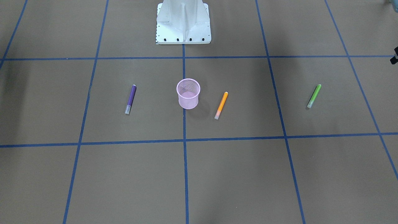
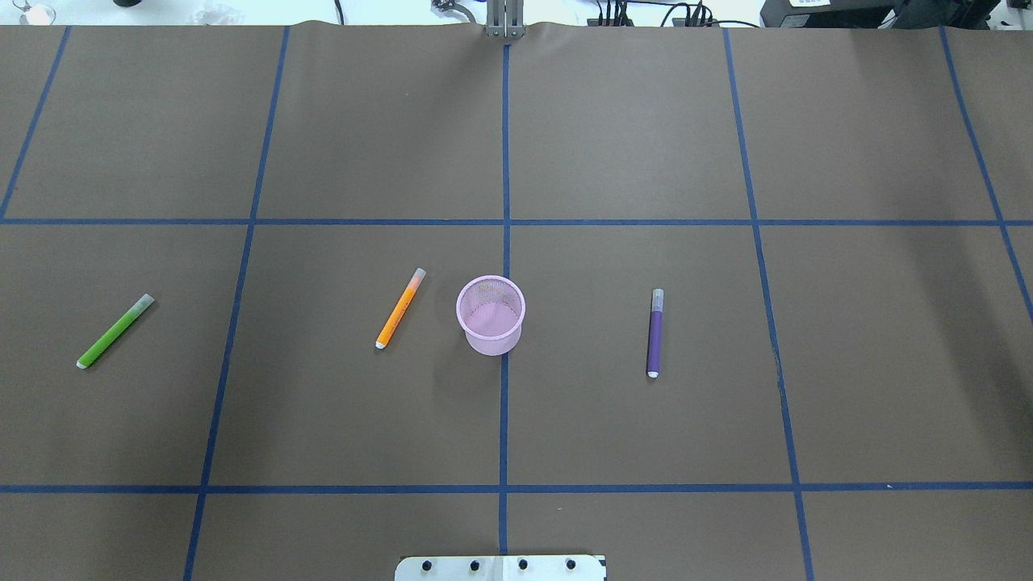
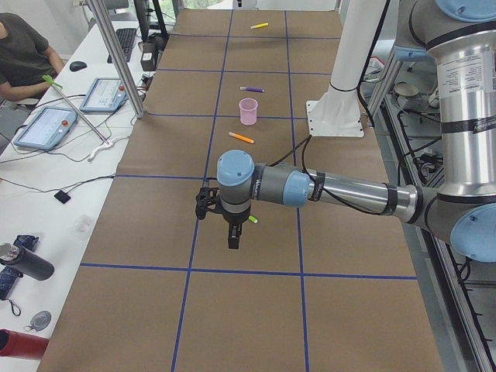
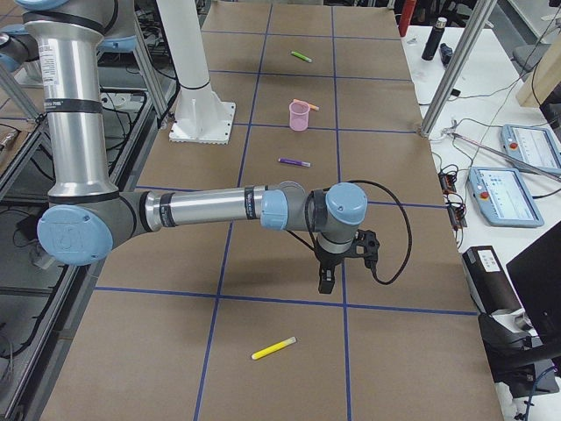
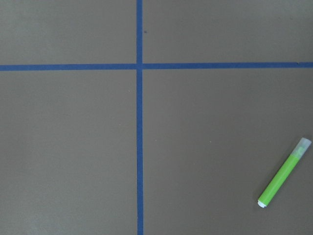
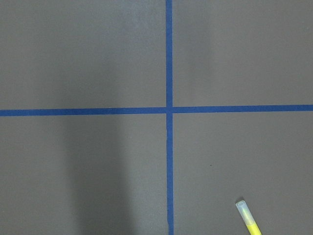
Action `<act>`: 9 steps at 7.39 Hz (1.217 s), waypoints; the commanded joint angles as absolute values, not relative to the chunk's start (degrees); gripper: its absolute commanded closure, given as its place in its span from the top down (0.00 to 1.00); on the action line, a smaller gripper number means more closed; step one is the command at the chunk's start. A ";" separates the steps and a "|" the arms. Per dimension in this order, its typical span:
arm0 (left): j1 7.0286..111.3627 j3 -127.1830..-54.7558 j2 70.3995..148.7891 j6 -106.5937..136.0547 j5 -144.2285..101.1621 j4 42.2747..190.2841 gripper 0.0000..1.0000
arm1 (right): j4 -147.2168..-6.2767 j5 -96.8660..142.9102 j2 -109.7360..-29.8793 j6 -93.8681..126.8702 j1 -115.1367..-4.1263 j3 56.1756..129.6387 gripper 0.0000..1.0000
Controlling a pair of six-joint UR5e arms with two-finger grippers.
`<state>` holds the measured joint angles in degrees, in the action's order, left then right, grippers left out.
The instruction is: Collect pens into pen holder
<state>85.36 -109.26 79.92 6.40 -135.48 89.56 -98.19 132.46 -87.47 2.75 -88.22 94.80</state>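
Pink mesh pen holder [image 2: 491, 315]: upright on the centre tape line, with no pen showing in it.
Orange pen [image 2: 400, 308]: flat, just beside the holder on the robot's left.
Purple pen [image 2: 654, 332]: flat, near the holder on the right.
Green pen [image 2: 115, 331]: flat, well out to the left.
Yellow pen [image 4: 274, 348]: flat, far out to the right.
Step, by my judgement: the first pick, since nothing is collected yet.
Doing it well: centre the wrist over its pen, set the fingers across the barrel rather than the cap, descend straight, and release above the light cup without nudging it.
Left gripper [image 3: 232, 236]: points straight down above the table, near the green pen; parted or closed, I cannot tell.
Right gripper [image 4: 325, 281]: points down, near the yellow pen; likewise cannot tell.
Arms: both stretched out low, forearms about level.
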 commanded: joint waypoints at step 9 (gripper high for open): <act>85.25 -111.36 77.70 6.24 -136.14 91.84 1.00 | -95.72 136.22 -90.43 3.52 -83.41 95.88 1.00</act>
